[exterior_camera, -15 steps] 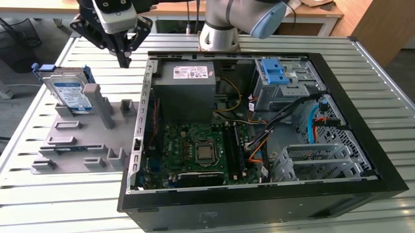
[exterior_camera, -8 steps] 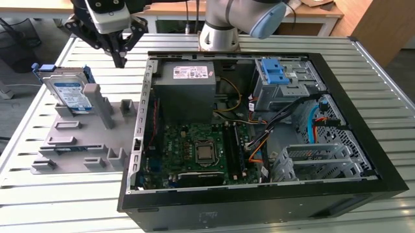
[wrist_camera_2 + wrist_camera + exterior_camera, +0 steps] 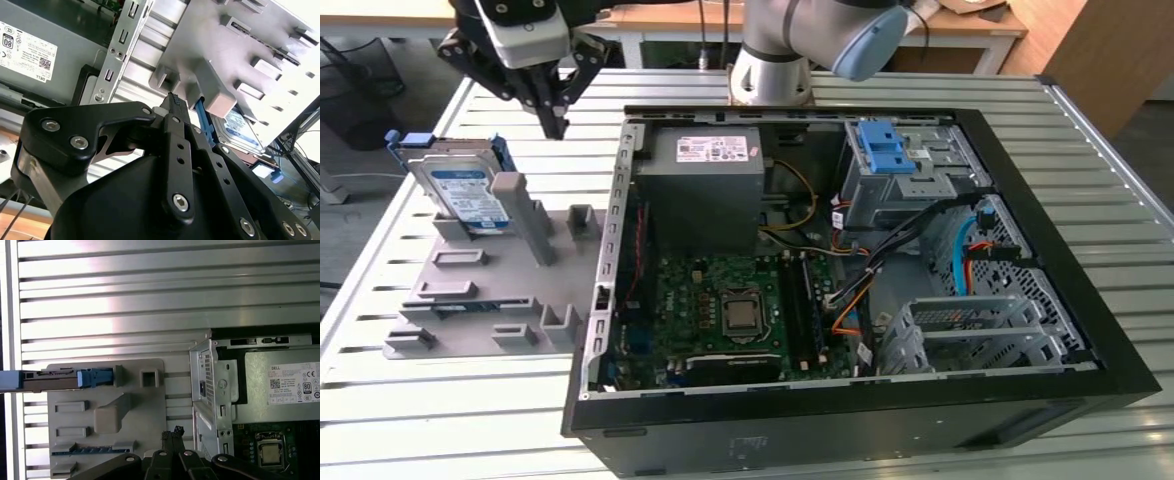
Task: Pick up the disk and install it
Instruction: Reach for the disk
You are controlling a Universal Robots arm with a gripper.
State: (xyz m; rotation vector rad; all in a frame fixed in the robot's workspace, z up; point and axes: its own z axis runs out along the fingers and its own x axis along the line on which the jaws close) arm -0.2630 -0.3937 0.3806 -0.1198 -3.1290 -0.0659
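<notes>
Exterior view, nearest first: the open computer case [image 3: 854, 410] lies on its side on the slatted metal table [image 3: 440, 440], reaching almost to the table's near edge. Its motherboard [image 3: 734, 300] is exposed, and the grey power supply [image 3: 707, 165] sits against its far wall. Beside the case, toward the table's edge on the exterior view's left, lies a grey holder plate [image 3: 480, 300]. At that plate's far corner the disk [image 3: 464, 190] stands upright on edge in its blue carrier, label facing the camera, just beside a grey post [image 3: 510, 200].

Farther back and higher, the gripper [image 3: 558, 128] hangs above the plate's far edge, between the disk and the case's far corner and apart from both. Its fingers are drawn to a narrow point with nothing between them. The first wrist view looks down past the fingertips [image 3: 172, 432] and shows the disk [image 3: 50, 381] edge-on at the plate's corner, well off to one side. In the second wrist view the disk [image 3: 240, 127] sits beyond the plate's blocks.

I judge this to be the approach to the pick — nothing is grasped and nothing is installed. A grasp would call for the fingers to part wider than the disk's thickness. They would also need to line up over its top edge and come down straight, clear of the post.
</notes>
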